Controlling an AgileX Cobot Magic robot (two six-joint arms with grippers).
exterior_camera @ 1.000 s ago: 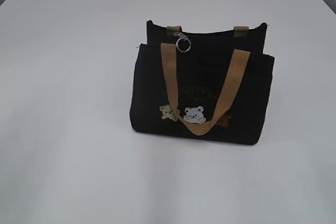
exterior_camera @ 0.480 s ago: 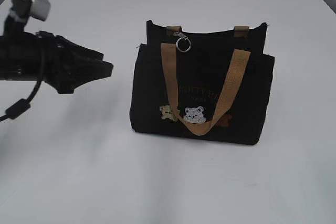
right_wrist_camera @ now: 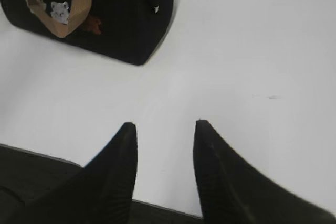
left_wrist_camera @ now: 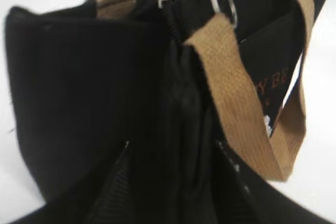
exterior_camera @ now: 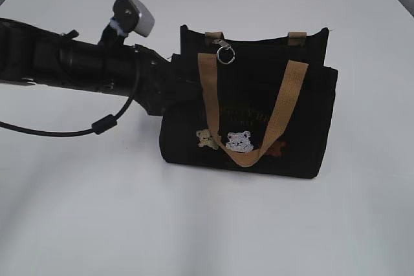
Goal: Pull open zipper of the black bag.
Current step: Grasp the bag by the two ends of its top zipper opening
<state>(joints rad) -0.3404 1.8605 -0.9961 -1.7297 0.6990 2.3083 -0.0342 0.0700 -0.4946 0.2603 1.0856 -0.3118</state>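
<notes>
A small black bag (exterior_camera: pixel 249 111) stands upright near the middle of a white bench (exterior_camera: pixel 97 211). Tan handles (exterior_camera: pixel 284 105) loop down over its front, above small bear patches (exterior_camera: pixel 239 141) and faint gold lettering. Along the bag's top edge runs the zipper (left_wrist_camera: pixel 181 35), its silver ring pull (exterior_camera: pixel 226 55) hanging near the left end.

The left arm (exterior_camera: pixel 77 66) reaches in from the left, level with the bag, and its left gripper (left_wrist_camera: pixel 173 182) is right at the bag's left end. Its fingers (left_wrist_camera: pixel 113 192) stand apart on either side of that end; whether they press the fabric is unclear.

The right gripper (right_wrist_camera: pixel 164 153) hovers over bare bench, well apart from the bag, its fingers (right_wrist_camera: pixel 118 166) partly spread and holding nothing.
</notes>
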